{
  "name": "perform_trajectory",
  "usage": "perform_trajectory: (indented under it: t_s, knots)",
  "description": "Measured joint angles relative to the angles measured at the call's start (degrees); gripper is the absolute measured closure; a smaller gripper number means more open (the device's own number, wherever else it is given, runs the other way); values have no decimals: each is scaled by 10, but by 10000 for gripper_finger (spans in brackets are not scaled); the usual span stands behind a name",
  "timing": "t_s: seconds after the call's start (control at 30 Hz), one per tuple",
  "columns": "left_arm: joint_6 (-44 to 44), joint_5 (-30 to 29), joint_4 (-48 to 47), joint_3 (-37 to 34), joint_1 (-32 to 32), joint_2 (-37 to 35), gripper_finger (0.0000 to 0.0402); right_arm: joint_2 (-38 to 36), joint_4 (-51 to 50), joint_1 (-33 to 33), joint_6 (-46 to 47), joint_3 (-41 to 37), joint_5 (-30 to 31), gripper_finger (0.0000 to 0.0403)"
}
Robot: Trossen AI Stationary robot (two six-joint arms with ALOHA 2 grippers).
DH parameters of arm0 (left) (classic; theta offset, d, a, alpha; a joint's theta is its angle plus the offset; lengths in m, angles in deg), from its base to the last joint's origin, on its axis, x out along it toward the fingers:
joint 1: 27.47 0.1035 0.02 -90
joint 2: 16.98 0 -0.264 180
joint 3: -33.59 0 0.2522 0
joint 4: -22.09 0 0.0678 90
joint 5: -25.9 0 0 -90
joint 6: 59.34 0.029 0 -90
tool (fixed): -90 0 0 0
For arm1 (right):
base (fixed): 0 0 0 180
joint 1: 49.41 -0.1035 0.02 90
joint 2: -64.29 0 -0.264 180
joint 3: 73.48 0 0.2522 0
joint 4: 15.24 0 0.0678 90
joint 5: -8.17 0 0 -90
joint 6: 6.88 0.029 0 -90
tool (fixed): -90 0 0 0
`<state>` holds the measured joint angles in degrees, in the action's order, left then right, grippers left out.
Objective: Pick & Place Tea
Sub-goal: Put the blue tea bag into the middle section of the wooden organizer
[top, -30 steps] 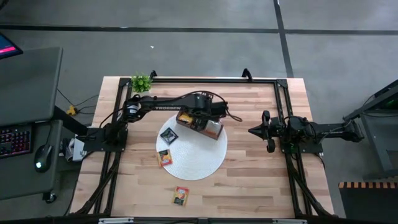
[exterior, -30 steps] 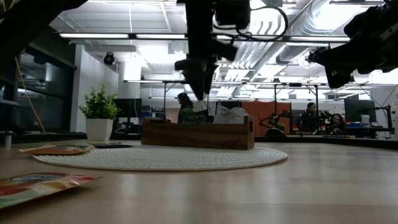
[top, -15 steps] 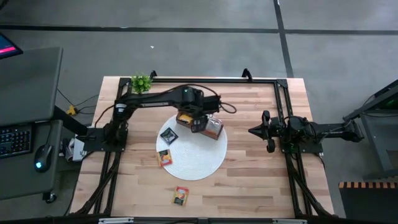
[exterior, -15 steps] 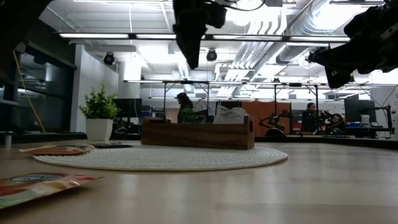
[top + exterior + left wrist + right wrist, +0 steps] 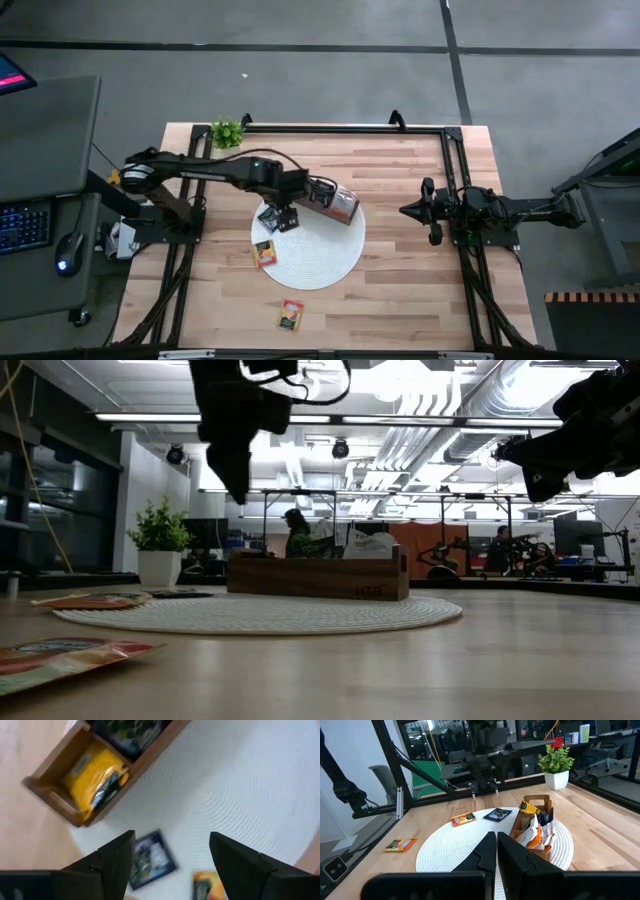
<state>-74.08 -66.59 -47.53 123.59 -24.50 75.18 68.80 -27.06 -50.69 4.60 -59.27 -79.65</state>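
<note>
The left claw [image 5: 287, 212] hangs with its two fingers spread wide and nothing between them, poised above a dark tea sachet [image 5: 271, 217] that lies flat at about ten o'clock on the round white woven mat [image 5: 330, 262] in the middle of the wooden surface [image 5: 400, 300]. Seen past the claw's own fingers [image 5: 117, 857], the dark sachet [image 5: 150, 859] lies clear of them on the mat, with an orange sachet [image 5: 209, 885] just beside it. From overhead, that orange sachet [image 5: 264, 253] lies at the mat's eight o'clock edge, partly on the bare wood, and a second orange sachet [image 5: 291, 314] lies well apart at six o'clock, off the mat altogether. The brown wooden box [image 5: 333, 199] stands at the mat's twelve o'clock, already holding sachets: a yellow one [image 5: 95, 780] fills its end compartment and dark ones [image 5: 131, 731] the next. At three o'clock the right claw [image 5: 405, 211] waits near the edge of the surface, well away from the mat, its fingers [image 5: 487, 857] pressed together on nothing. A small potted plant [image 5: 227, 132] stands at the far corner, around eleven o'clock.
</note>
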Motion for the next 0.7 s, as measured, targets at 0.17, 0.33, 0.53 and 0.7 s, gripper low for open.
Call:
perform_trajectory:
  t_s: [0.17, 0.33, 0.53, 0.7]
  knots:
    - [-53, 17, 20, -99, 0, -46, 149, 3, 0, 0, 0, 0, 0, 391]
    - [-133, 19, 66, -190, 5, -94, 149, 8, 0, 0, 0, 0, 0, 391]
    - [-211, 39, 133, -290, 16, -142, 149, 13, 0, 0, 0, 0, 0, 391]
    - [-250, 45, 139, -324, 28, -139, 149, 14, 0, 0, 0, 0, 0, 391]
